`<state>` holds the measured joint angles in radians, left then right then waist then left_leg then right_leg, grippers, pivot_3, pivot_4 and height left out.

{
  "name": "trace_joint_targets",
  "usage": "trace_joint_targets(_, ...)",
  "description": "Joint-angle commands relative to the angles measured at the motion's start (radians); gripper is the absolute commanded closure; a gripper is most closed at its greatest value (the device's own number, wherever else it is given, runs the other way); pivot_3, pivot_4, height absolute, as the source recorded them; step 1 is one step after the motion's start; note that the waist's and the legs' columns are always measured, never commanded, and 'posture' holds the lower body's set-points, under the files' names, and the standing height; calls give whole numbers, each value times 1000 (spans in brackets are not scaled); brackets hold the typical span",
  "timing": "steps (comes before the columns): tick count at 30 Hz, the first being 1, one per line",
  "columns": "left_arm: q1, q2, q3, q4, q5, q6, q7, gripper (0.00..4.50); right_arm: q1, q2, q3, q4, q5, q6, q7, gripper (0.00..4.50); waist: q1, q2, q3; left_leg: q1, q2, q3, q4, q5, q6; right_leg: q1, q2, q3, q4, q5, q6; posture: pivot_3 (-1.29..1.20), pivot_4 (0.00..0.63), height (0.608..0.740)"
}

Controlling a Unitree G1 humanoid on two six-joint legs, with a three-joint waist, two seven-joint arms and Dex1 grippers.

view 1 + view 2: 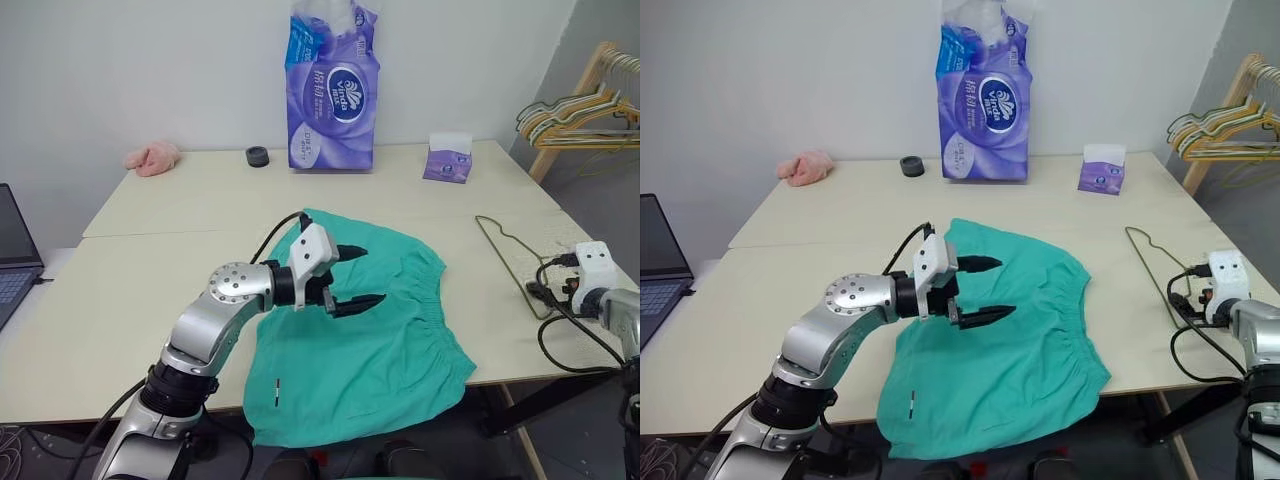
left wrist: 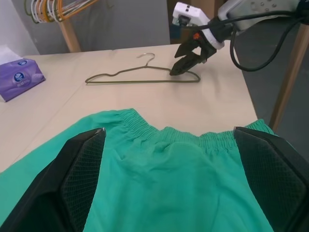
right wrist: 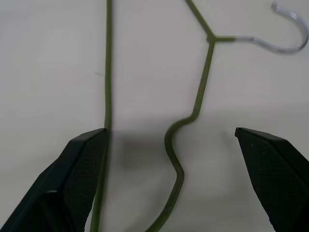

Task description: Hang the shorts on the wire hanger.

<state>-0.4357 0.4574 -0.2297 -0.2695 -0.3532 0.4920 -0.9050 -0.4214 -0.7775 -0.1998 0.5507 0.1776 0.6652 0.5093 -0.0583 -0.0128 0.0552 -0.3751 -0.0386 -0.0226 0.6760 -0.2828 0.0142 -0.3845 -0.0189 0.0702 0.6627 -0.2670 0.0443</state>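
The teal-green shorts (image 1: 370, 350) lie flat on the table, their lower edge hanging over the front edge and the gathered waistband (image 2: 164, 133) toward the right. My left gripper (image 1: 372, 274) hovers open well above the shorts' middle, pointing right, with nothing between its fingers. The thin olive wire hanger (image 2: 145, 81) lies flat on the table to the right of the shorts, and its silvery hook (image 3: 289, 46) shows in the right wrist view. My right gripper (image 1: 545, 280) is open directly over the hanger's wire (image 3: 108, 72), holding nothing.
A purple tissue pack (image 1: 332, 95), a small purple tissue box (image 1: 447, 158), a black roll (image 1: 257, 156) and a pink cloth (image 1: 152, 157) line the table's back. A laptop (image 1: 15, 260) sits at far left. A rack of pastel hangers (image 1: 580, 110) stands beyond the right edge.
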Motion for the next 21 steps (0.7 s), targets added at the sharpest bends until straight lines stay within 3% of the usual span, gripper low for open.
trace_joint_targets(1,-12,2,6,-31,-1,-19,0,15,-51,1,-14,56,-5,0,-11,0,0,0,0,0,0,0,0,0,0,0,0,0,0,0,0,-86,47,740)
trace_joint_targets(4,-12,3,6,-34,0,-19,0,15,-66,0,-2,111,1,30,17,0,0,0,0,0,0,0,0,0,0,0,0,0,0,0,0,-79,50,740)
trace_joint_targets(7,-14,2,3,-28,3,-24,-2,0,-66,-4,20,141,-8,51,52,582,0,-1,0,1,0,0,0,0,0,1,0,0,0,0,0,-79,50,740)
trace_joint_targets(18,-14,-9,0,-23,3,-24,3,0,20,-16,120,129,-103,-33,48,4255,11,-11,1,12,-1,-3,0,-1,2,16,-2,-2,-6,-4,7,-89,53,740)
trace_joint_targets(19,-14,-11,2,-20,3,-24,5,0,25,-12,112,127,-102,-36,37,4469,12,-12,1,12,0,-3,0,-1,2,16,-3,-2,-7,-3,7,-89,53,740)
trace_joint_targets(21,-16,-14,7,-11,3,-23,12,0,29,-4,93,120,-94,-37,21,4469,15,-12,1,12,-1,-3,0,-2,2,17,-3,-2,-8,-3,7,-90,53,740)
